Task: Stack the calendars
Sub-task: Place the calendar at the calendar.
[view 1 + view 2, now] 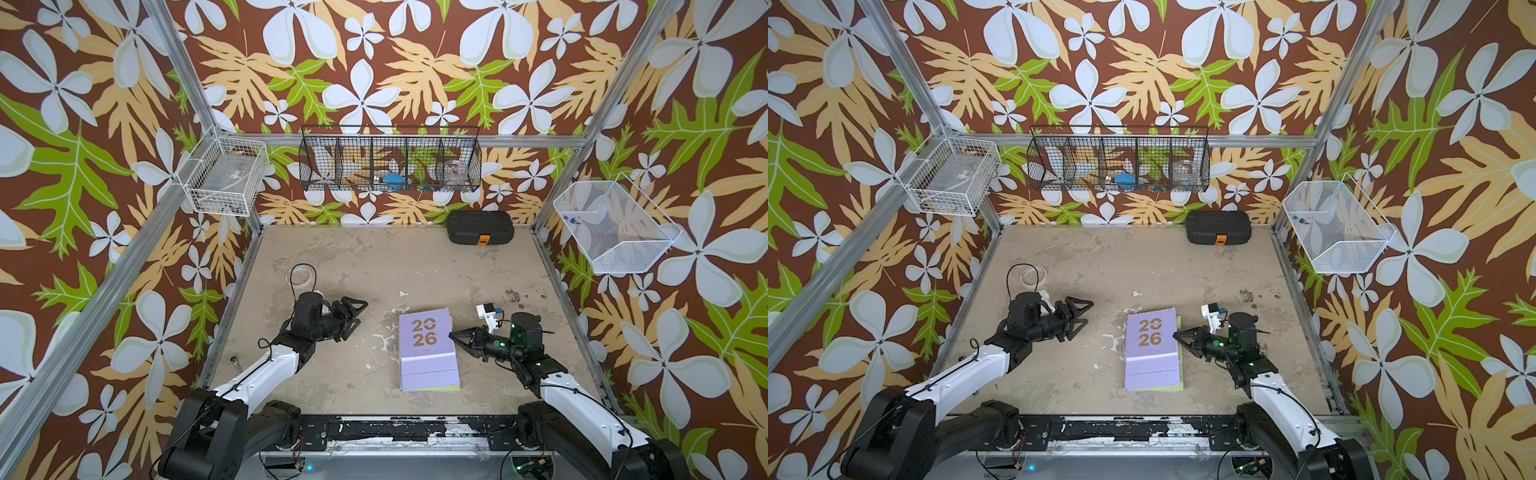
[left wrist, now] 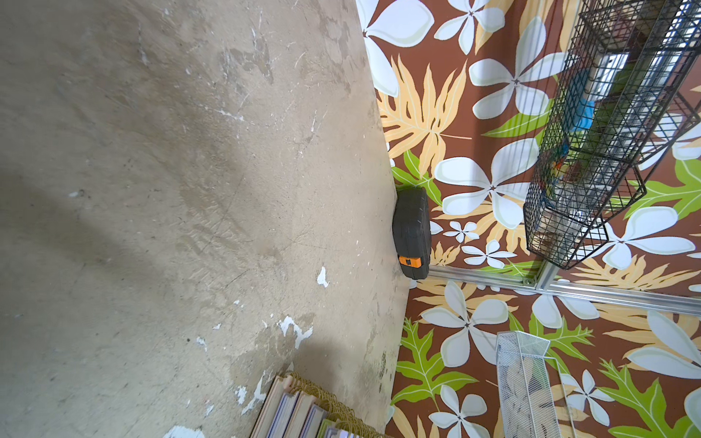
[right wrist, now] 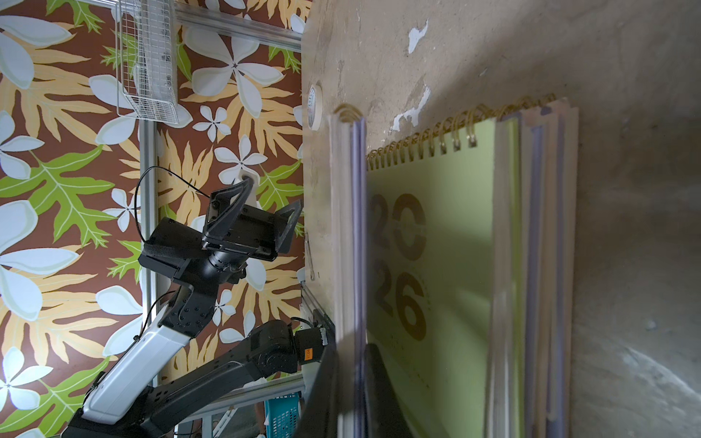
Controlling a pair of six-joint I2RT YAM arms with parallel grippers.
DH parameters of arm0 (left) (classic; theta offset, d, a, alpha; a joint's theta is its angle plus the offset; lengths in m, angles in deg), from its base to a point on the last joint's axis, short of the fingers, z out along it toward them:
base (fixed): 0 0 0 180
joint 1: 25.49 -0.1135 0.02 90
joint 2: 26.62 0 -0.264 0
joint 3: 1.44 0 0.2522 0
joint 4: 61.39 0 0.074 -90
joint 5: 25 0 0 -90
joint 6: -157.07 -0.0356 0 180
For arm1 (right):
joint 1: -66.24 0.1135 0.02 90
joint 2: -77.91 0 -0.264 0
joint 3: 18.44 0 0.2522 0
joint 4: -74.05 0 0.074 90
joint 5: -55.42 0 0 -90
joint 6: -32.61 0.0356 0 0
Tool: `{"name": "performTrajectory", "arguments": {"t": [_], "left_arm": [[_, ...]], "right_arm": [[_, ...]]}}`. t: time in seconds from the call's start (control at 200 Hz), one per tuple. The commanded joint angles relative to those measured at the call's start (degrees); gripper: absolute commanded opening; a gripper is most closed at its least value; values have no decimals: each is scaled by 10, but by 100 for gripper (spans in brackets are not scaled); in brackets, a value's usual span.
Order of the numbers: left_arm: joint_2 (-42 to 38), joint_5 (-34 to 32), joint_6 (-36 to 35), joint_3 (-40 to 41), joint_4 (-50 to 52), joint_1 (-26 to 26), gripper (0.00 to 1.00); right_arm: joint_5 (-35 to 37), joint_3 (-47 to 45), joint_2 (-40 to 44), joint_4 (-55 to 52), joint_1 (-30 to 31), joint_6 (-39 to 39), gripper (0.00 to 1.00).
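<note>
The calendars lie in one stack in the middle of the table, shown in both top views, with a lilac "2026" cover on top. My right gripper is shut on the right edge of that top lilac calendar. In the right wrist view this calendar stands a little apart from the lime green calendar below it. More lilac and pink ones lie underneath. The left gripper hovers open and empty to the left of the stack. The left wrist view shows the stack's edges and gold spirals.
A black case with an orange latch rests against the back wall. A tape roll lies at the table's back left and a small wrench near the left rail. Wire baskets hang on the walls.
</note>
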Motion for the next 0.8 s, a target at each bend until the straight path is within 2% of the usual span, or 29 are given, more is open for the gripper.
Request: {"name": "performTrajectory", "arguments": {"t": [0.0,0.28,0.576,0.791], "left_arm": [[2,6,-5,1,-10,1,73],[4,12,-5,12,-4,4,73],[19,-17,10,23,-19,74,74],[18,-22,15,27,-20,83,73]], "right_arm": [[14,0,-1,-10,0,-15,0],[33,-2,-6,-36,-3,-38,0],[44,-3,-23,-44,-5,-56,2],[55,-2,-34,-52,-6,-69,7]]}}
